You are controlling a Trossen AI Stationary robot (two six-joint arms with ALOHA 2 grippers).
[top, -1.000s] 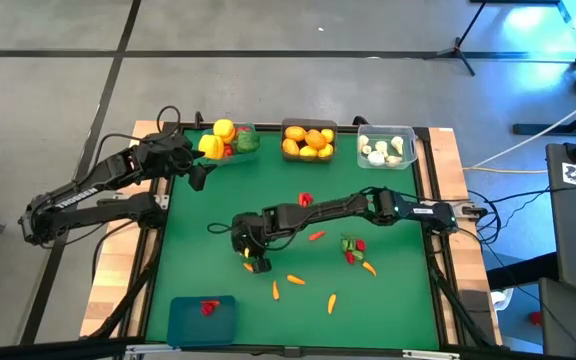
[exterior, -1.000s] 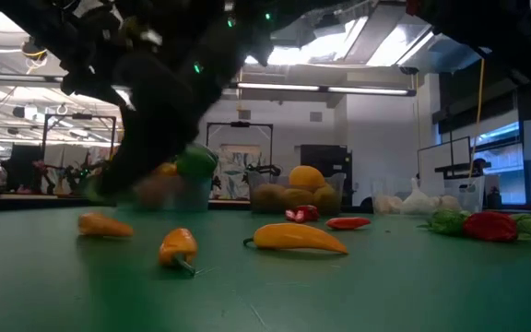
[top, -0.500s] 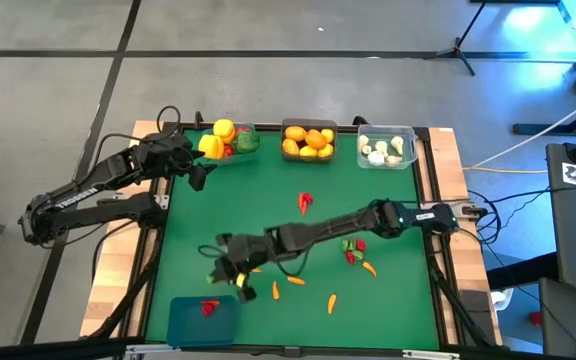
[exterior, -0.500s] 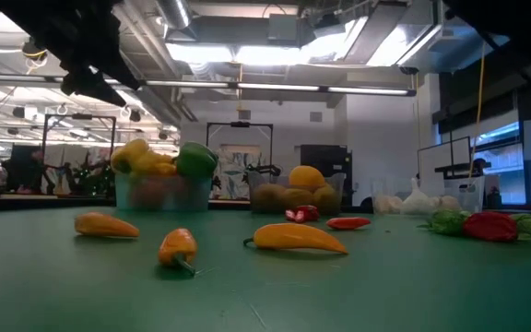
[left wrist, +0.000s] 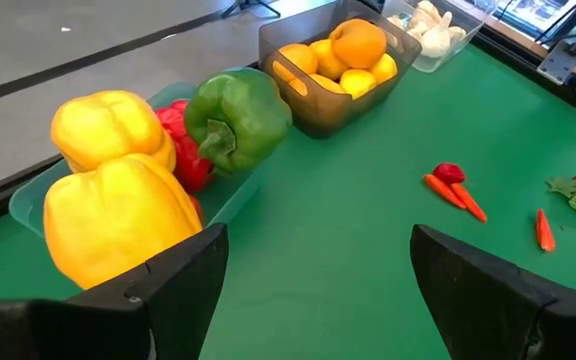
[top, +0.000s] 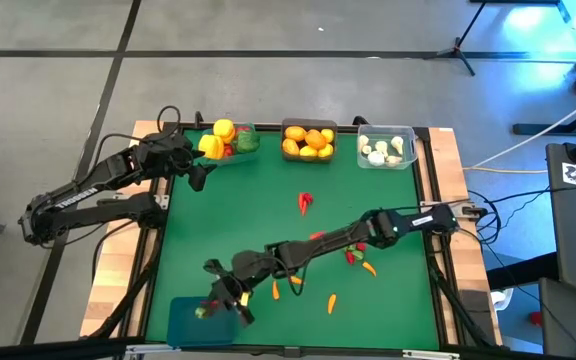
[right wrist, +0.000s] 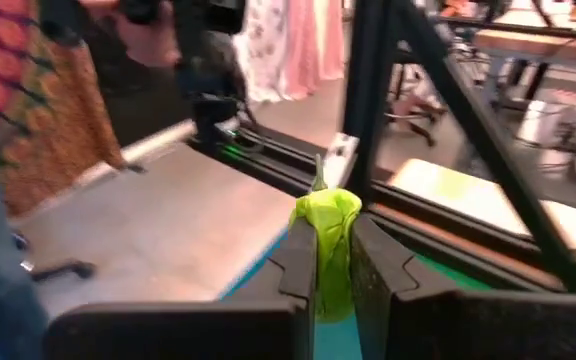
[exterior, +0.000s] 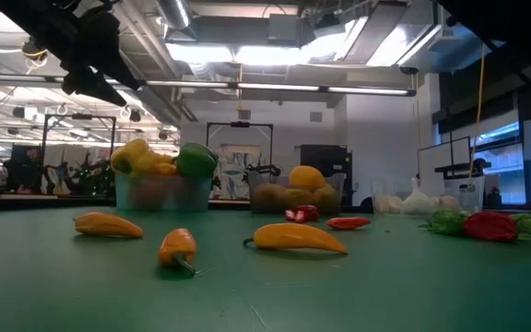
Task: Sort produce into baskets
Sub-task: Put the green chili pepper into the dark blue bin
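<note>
Blue bin [top: 190, 322] partly under right gripper [top: 218, 303]

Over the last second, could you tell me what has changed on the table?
The right gripper, shut on a green-stemmed piece, swept from mid-table toward the near left corner, over the blue bin. The left gripper stayed open by the pepper bin.

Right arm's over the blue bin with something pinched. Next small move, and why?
Probably open the right tool and drop the piece. It is shut on a green-stemmed chilli, poised above the blue bin, which already holds a red chilli. The left tool waits by the pepper bin.
</note>
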